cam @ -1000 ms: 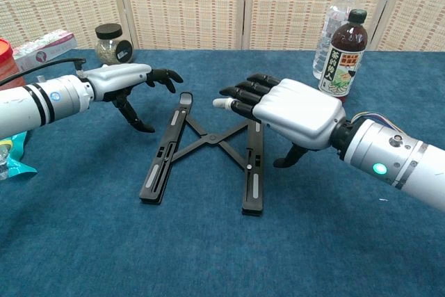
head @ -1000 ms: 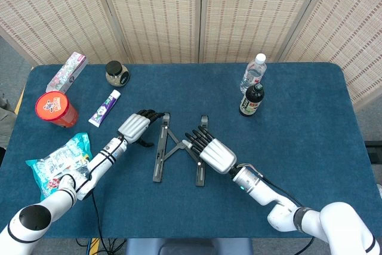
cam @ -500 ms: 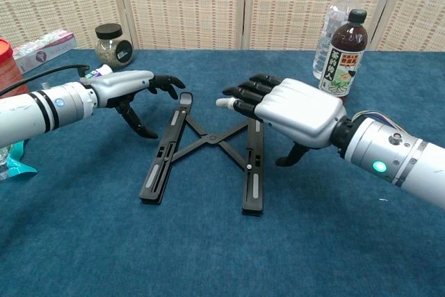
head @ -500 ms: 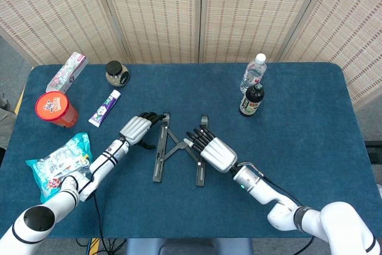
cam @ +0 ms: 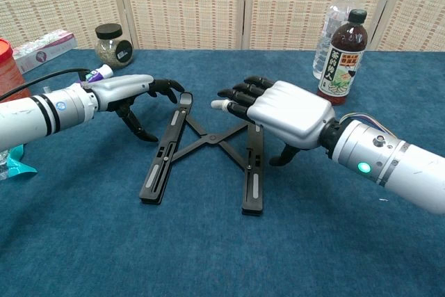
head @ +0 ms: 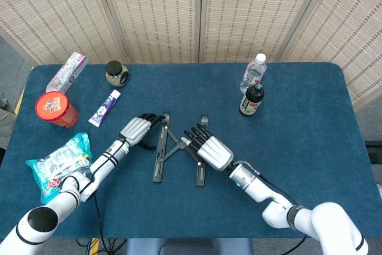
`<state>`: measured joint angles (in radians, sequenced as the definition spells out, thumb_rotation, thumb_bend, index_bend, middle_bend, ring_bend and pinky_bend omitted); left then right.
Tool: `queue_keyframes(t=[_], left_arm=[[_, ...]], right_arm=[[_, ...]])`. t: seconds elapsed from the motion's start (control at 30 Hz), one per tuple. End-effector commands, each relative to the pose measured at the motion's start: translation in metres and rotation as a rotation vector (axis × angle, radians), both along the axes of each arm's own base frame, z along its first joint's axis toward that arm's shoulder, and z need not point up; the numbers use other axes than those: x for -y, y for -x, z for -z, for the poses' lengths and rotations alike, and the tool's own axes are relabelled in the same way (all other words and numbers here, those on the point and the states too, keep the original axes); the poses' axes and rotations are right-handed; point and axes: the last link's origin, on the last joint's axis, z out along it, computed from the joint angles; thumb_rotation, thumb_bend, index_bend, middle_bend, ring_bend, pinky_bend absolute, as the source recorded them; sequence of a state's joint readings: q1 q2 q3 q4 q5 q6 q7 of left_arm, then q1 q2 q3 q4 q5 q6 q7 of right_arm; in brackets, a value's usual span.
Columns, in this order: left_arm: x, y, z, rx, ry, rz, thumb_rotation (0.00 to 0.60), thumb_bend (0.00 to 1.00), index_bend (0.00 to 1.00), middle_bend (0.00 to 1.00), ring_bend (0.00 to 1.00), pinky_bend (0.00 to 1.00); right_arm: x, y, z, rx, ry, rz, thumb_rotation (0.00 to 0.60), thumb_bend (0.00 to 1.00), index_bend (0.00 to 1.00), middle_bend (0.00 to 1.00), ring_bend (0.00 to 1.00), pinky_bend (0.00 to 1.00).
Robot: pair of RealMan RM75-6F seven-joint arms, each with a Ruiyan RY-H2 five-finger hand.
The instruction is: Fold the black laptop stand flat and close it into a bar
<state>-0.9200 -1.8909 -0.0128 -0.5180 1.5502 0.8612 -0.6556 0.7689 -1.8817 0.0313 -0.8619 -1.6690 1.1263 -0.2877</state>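
A: Stand status? Where is it placed?

B: Black laptop stand is laid on the blue table, mid-front, still spread open: two rails joined by crossed links. Nothing is gripped yet.

A: Hands?

B: Left hand is held just outside the left rail's far end, fingers curled loosely, apart from the thumb, nothing held. Contact with the rail tip cannot be told. Right hand is poised over the right rail's far end, fingers spread, nothing held.

A: How should the closing be done well?

B: Probably, the rails should be pushed inward together from both outer sides, low and level, so the links scissor shut without jamming. Pressure is best kept even; otherwise the stand could be slid sideways on the cloth. Bottles are well apart, no hazard.
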Motion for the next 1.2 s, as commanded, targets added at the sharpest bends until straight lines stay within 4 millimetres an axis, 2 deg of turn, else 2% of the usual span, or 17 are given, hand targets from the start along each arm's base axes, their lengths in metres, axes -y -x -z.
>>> queue_keyframes(t=[0.03,0.6,1.2], left_arm=[[0.000,0.000,0.000,0.005,0.002,-0.003,0.600,0.11,0.09,0.18,0.11,0.11],[0.001,0.000,0.003,0.015,0.020,-0.011,0.600,0.11,0.09,0.18,0.11,0.11],[0.002,-0.004,0.000,0.029,0.054,0.000,0.600,0.11,0.11,0.18,0.11,0.11]], right_arm=[[0.000,-0.002,0.003,0.009,0.000,-0.002,0.600,0.00,0.00,0.00,0.00,0.00],[0.005,-0.015,0.011,0.071,0.016,-0.016,0.600,0.00,0.00,0.00,0.00,0.00],[0.012,-0.025,0.014,0.057,0.035,-0.051,0.600,0.00,0.00,0.00,0.00,0.00]])
